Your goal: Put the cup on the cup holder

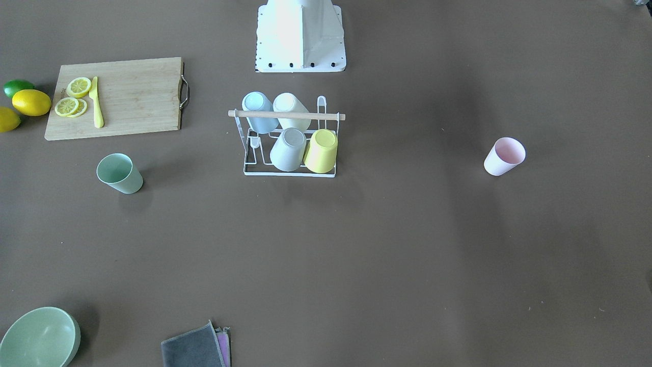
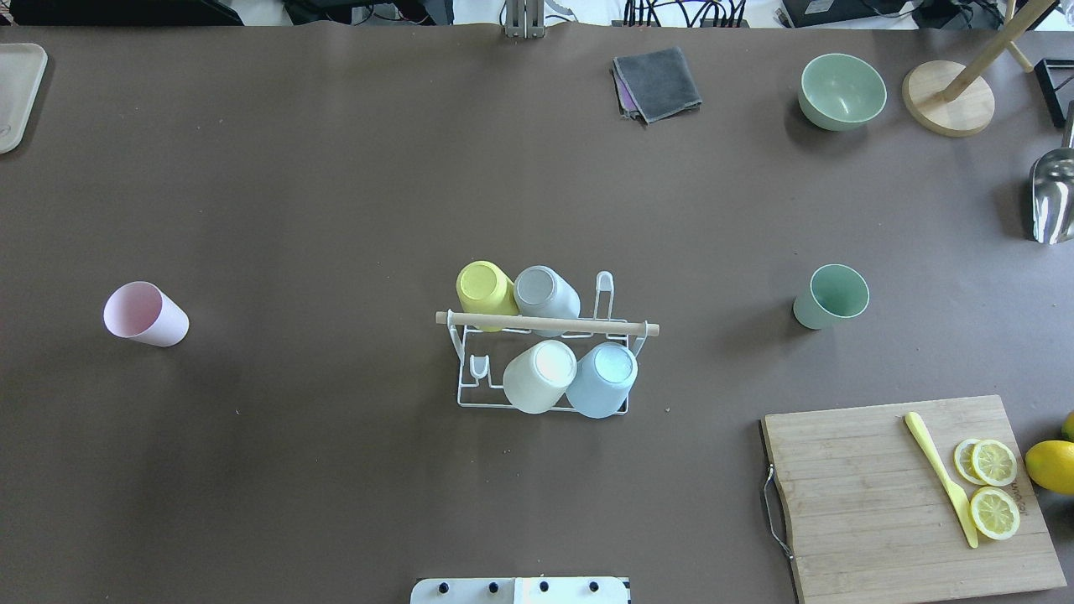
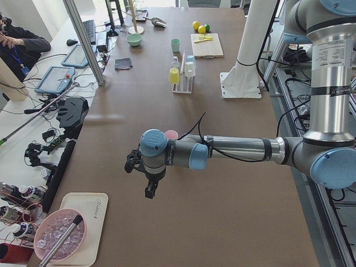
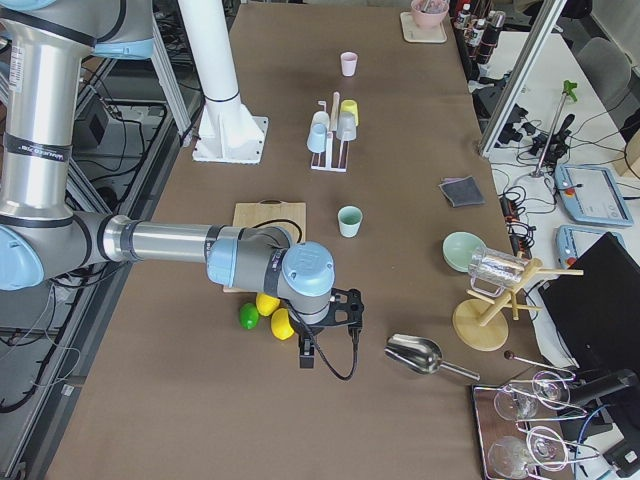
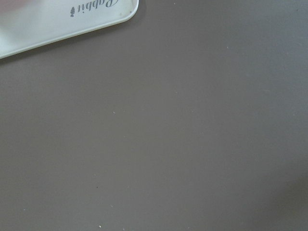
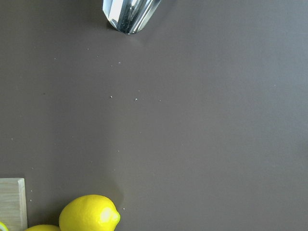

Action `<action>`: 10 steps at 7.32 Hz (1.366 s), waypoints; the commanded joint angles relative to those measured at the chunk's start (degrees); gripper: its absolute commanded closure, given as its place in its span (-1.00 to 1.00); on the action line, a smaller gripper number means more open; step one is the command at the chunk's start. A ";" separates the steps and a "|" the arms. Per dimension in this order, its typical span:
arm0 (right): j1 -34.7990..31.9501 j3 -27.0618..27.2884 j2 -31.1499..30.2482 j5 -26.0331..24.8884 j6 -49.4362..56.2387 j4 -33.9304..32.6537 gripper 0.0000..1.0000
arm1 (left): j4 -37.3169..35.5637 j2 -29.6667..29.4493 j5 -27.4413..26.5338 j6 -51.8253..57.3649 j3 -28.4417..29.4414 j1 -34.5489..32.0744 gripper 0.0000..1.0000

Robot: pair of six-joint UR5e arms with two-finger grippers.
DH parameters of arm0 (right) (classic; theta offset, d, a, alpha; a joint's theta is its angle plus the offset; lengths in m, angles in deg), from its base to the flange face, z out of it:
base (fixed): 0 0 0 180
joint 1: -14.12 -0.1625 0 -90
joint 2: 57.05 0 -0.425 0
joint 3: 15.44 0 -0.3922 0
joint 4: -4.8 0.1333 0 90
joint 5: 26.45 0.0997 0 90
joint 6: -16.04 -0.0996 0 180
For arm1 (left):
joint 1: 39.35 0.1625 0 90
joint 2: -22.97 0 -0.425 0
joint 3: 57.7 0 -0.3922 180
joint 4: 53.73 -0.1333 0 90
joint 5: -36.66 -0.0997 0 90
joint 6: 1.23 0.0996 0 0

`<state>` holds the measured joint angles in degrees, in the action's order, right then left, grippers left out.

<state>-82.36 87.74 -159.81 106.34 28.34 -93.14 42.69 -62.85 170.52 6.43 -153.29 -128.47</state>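
Pink cup (image 2: 144, 314) stands near my left gripper (image 3: 149, 189), whose opening I cannot tell. A skewed approach could topple the cup.

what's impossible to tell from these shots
Pink cup: mostly behind the left arm in exterior left view.
Metal scoop: cut by right wrist view's top edge.
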 commanded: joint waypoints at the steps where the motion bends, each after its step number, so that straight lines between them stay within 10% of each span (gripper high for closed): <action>1: 0.15 0.34 0.46 0.45 0.35 0.03 -1.00 | 0.00 0.30 0.09 -0.02 -0.13 0.00 -0.97; 10: 6.39 1.84 5.03 2.02 -0.61 -0.15 -1.00 | 0.17 -2.15 0.09 0.33 -0.30 4.12 -0.97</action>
<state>-76.23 89.54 -154.80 107.26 27.87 -93.23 42.89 -64.23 170.60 6.71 -153.55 -125.24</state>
